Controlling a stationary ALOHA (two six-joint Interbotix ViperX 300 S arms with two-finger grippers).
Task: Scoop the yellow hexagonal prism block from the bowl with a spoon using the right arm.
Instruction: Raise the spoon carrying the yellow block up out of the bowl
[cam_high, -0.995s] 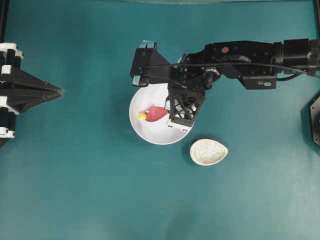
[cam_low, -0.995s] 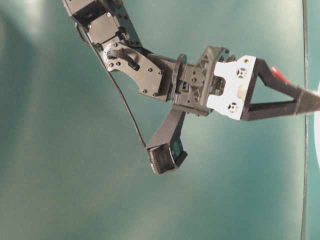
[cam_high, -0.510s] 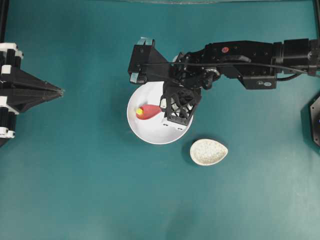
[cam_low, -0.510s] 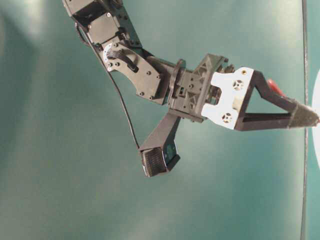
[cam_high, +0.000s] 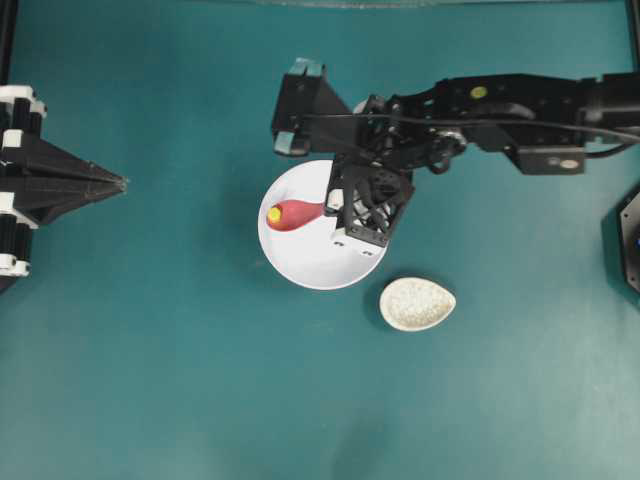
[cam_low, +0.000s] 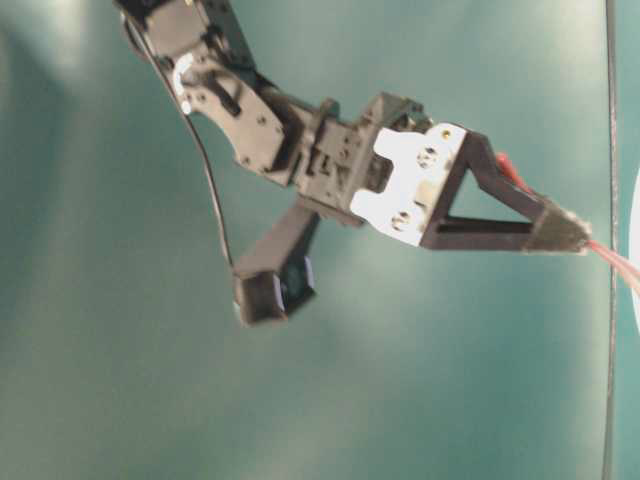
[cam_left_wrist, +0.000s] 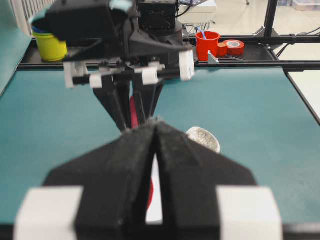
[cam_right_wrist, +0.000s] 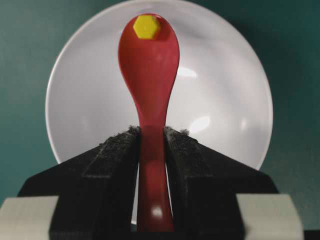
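In the right wrist view, my right gripper (cam_right_wrist: 151, 132) is shut on the handle of the pink-red spoon (cam_right_wrist: 150, 65). The yellow hexagonal prism block (cam_right_wrist: 147, 26) lies in the far tip of the scoop. The white bowl (cam_right_wrist: 220, 100) is below the spoon. Seen from overhead, the spoon (cam_high: 292, 214) points left from the right gripper (cam_high: 330, 208). There the block (cam_high: 274, 214) sits above the bowl's (cam_high: 305, 260) left side. The left gripper (cam_high: 122, 184) rests shut and empty at the far left, well away from the bowl.
A small speckled oval dish (cam_high: 417, 303) lies just to the lower right of the bowl. Beyond the table's far edge stand a red cup (cam_left_wrist: 207, 44), a yellow container (cam_left_wrist: 50, 46) and tape rolls (cam_left_wrist: 232, 46).
The right gripper has lifted the spoon, with the block in its scoop, a little higher above the bowl. The left arm has stayed still.
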